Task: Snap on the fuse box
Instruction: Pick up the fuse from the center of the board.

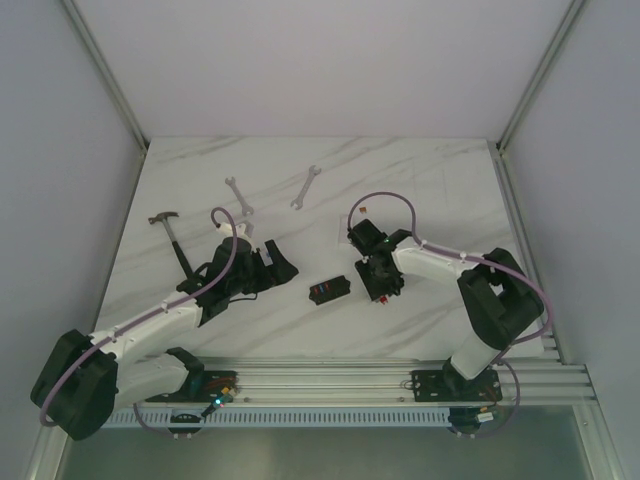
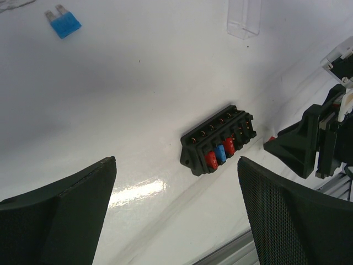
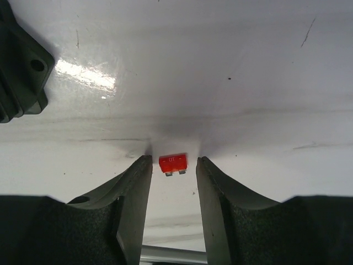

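**Fuse box face-up between both grippers; right claw straddles a loose red fuse**

fuse box (image 1: 328,291): lies flat on the marble table (image 1: 430,180) with its fuses facing up and nothing holding it. The left wrist view shows red, blue and red fuses seated side by side in its near row. The other slots are dark (can't tell if they're filled).

left gripper (image 1: 272,262): just left of the box and apart from it. Its jaws are spread as wide as they go with nothing between them. The box shows further out, in the gap between the fingers (image 2: 60,212).

right gripper (image 1: 381,284): just right of the box, tips down at the table. Its jaws are roughly half open, one on either side of a loose red fuse (image 3: 172,163) lying flat. A thin gap shows on each side of the fuse, so it is bracketed, not pinched. A corner of the box sits at the upper left of that wrist view.

Everything else, relative to the box:
- clear cover (image 2: 244,19): beyond it in the left wrist view, well apart, cut by the frame edge
- loose blue fuse (image 2: 63,23): beyond it and off to the left, well apart
- wrench (image 1: 239,196) and second wrench (image 1: 306,187): far side of the table
- hammer (image 1: 172,235): far left, past the left gripper
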Robot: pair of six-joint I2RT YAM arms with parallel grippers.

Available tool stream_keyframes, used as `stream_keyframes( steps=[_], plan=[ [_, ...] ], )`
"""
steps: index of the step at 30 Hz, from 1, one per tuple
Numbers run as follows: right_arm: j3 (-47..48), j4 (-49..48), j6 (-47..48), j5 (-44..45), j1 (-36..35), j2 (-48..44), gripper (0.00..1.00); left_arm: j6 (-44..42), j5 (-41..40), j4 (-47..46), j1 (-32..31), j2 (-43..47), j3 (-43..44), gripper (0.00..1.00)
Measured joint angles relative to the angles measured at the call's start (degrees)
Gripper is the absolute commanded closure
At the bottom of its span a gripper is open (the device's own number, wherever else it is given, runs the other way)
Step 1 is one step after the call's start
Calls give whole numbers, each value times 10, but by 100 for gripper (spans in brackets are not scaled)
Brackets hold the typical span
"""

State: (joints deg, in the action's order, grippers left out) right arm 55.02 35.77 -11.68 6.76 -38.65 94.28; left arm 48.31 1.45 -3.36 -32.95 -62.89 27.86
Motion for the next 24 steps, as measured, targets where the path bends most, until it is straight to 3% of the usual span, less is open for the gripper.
stream_keyframes(
  steps=[13,24],
  plan=[
    [1,-2,6,-38,23,5,62,0,0,0,0,0,0,0],
    [1,-3,1,-46,27,6,74,0,5,0,0,0,0,0]
  ],
)
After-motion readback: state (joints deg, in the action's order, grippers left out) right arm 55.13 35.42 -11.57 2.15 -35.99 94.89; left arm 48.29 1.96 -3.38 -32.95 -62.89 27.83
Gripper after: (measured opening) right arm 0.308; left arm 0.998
